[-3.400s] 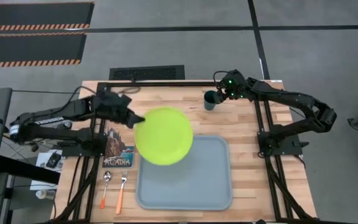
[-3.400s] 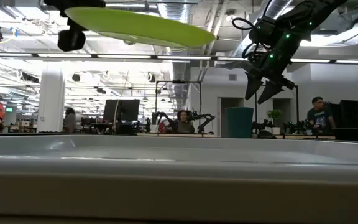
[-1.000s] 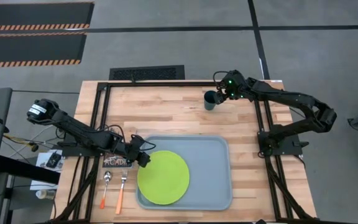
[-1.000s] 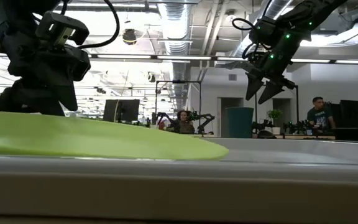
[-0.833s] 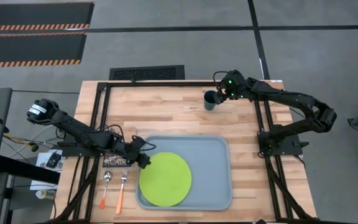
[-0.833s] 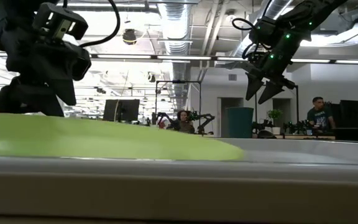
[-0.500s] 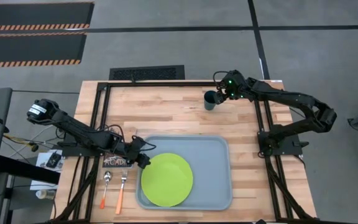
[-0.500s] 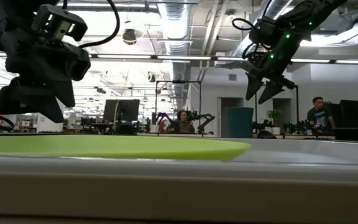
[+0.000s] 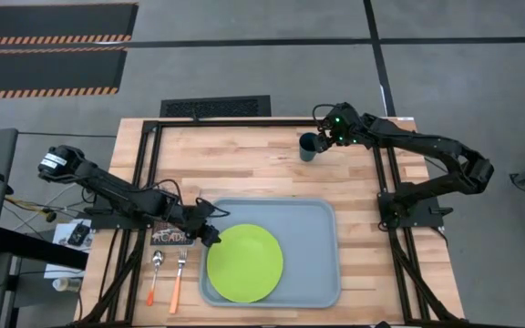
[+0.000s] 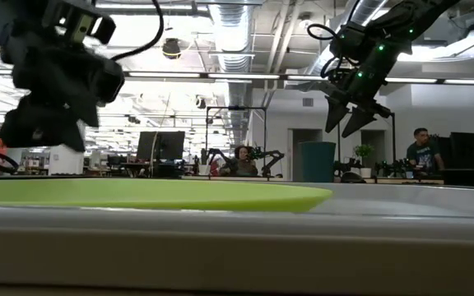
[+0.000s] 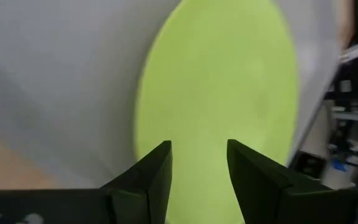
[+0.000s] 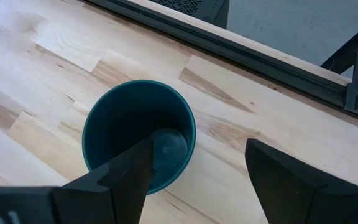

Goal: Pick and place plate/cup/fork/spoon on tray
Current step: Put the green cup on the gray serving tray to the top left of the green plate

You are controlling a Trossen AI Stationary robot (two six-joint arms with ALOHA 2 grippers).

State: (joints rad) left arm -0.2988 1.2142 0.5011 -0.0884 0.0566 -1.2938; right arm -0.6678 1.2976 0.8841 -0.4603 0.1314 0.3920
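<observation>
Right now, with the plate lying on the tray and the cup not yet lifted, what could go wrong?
The right gripper hangs open above the cup, one finger over its mouth. If it descends off-centre, a finger may hit the rim and tip the cup.

The left gripper sits open at the plate's edge. A careless retreat could drag the plate toward the tray's rim, or sweep the fork and spoon nearby.

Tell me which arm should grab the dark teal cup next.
Right. Its claw hangs open directly over the small dark teal cup at the table's far edge, while the left claw sits by the round lime-green plate on the pale grey-blue tray.
</observation>
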